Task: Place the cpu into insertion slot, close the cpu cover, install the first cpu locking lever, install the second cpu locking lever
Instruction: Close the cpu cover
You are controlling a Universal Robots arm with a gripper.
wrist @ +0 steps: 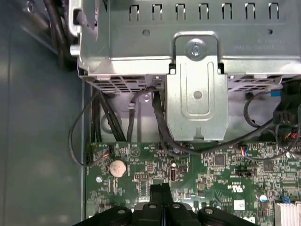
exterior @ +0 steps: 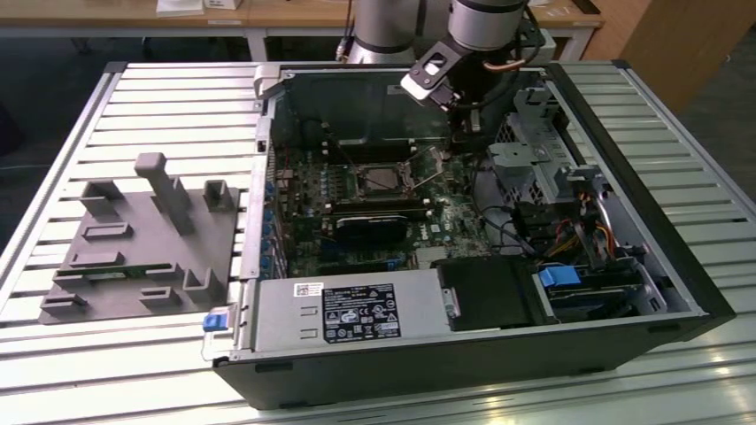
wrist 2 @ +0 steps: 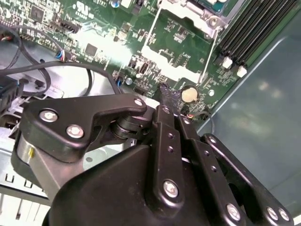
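Power supply (exterior: 283,320), exterior view: black label (exterior: 359,312) on its top face, white print in blocks with a row of small symbols; lettering too fine to read. Just beside it, a small white sticker (exterior: 308,288) with dark marks, not legible.

Drive cage (wrist: 141,44), first wrist view: two short lines of stamped characters (wrist: 256,47) in the sheet metal, faint, not readable.

Motherboard (wrist: 216,162), both wrist views: white silkscreen marks beside components, among them a bolder printed mark (wrist: 236,186) (wrist 2: 83,8); none can be made out with certainty.
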